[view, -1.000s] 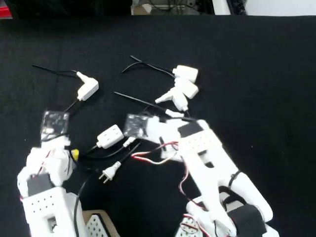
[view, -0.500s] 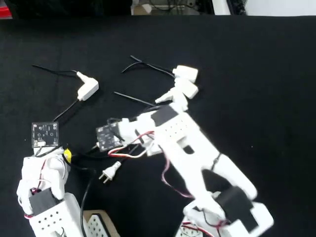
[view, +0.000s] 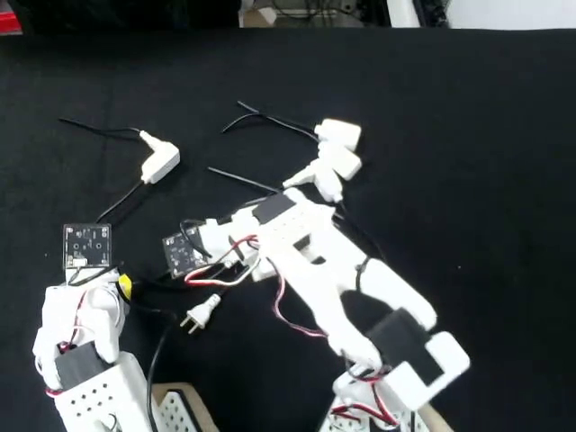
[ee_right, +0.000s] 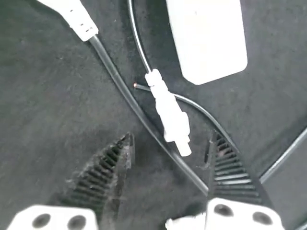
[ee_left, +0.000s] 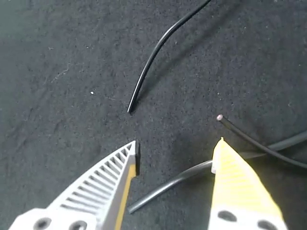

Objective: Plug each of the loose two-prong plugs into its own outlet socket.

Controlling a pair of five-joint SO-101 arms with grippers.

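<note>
The right end effector (ee_right: pixel 170 140), spread wide over the small white plug (ee_right: pixel 169 115), could easily pinch the dark cable (ee_right: pixel 122 90) alongside instead.

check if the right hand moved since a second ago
Yes. In the high view the right hand has swung left, away from the joined white plugs and closer to the loose two-prong plug, which stayed put.
</note>
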